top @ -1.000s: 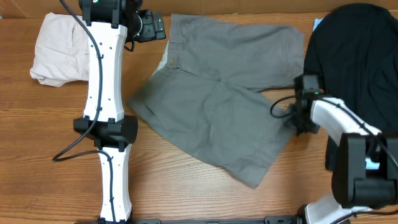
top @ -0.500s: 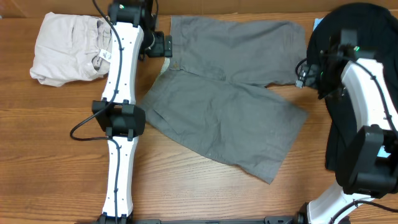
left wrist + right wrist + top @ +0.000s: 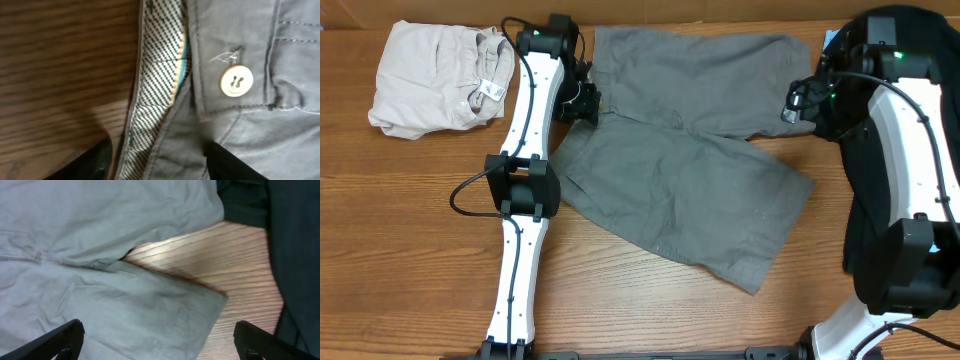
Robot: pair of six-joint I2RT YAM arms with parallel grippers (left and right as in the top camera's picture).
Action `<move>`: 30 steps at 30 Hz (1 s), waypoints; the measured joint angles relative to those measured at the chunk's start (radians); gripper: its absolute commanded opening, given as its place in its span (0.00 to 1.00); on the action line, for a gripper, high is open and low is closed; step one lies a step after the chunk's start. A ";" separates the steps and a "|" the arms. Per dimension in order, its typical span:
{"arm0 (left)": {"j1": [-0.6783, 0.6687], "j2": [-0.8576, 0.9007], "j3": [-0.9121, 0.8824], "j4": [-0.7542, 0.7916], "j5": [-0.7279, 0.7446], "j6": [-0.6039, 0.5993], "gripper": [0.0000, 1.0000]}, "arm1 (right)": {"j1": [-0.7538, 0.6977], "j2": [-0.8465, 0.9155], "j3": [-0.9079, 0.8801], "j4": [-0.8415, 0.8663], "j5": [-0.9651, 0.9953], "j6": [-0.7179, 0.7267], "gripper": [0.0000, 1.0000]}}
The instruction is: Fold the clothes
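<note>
Mid-grey shorts [image 3: 680,170] lie spread in the middle of the table, one leg pointing right and the other toward the front right. My left gripper [image 3: 582,100] [image 3: 160,167] sits low over their waistband beside a pale button [image 3: 236,80]. It is part open, with the striped waistband lining [image 3: 155,95] between its dark fingers [image 3: 232,165], which are not clamped on it. My right gripper [image 3: 798,102] [image 3: 165,345] hovers wide open and holding nothing above the leg hem [image 3: 165,310]. The cream garment [image 3: 430,75] lies at the back left. A black T-shirt [image 3: 910,150] lies at the right.
Bare wood [image 3: 410,250] runs along the front and the left of the table. The black T-shirt [image 3: 295,255] lies right beside the shorts' right edge. The left arm's links [image 3: 520,190] stretch from the front edge up along the shorts' left side.
My right gripper opened, let go of the shorts' leg and rose toward the back right. The leg now lies flat. My left gripper moved onto the waistband and its jaws narrowed.
</note>
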 measured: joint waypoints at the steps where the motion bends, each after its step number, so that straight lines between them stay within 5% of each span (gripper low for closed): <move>1: 0.000 0.000 -0.004 -0.002 0.003 0.002 0.63 | 0.002 0.000 0.000 0.000 -0.001 0.000 0.99; 11: 0.055 -0.024 -0.085 -0.050 0.086 -0.100 0.21 | 0.032 0.000 0.000 0.050 -0.050 0.000 0.99; 19: 0.207 -0.026 -0.170 -0.065 0.336 -0.167 0.16 | 0.146 0.000 0.000 0.083 -0.064 0.000 0.99; 26: 0.201 -0.040 -0.173 -0.065 0.254 -0.165 0.09 | 0.156 0.000 0.000 0.119 -0.068 0.000 0.99; 30: 0.191 -0.069 -0.191 -0.064 0.123 -0.164 0.14 | 0.156 0.000 0.000 0.131 -0.072 0.000 0.99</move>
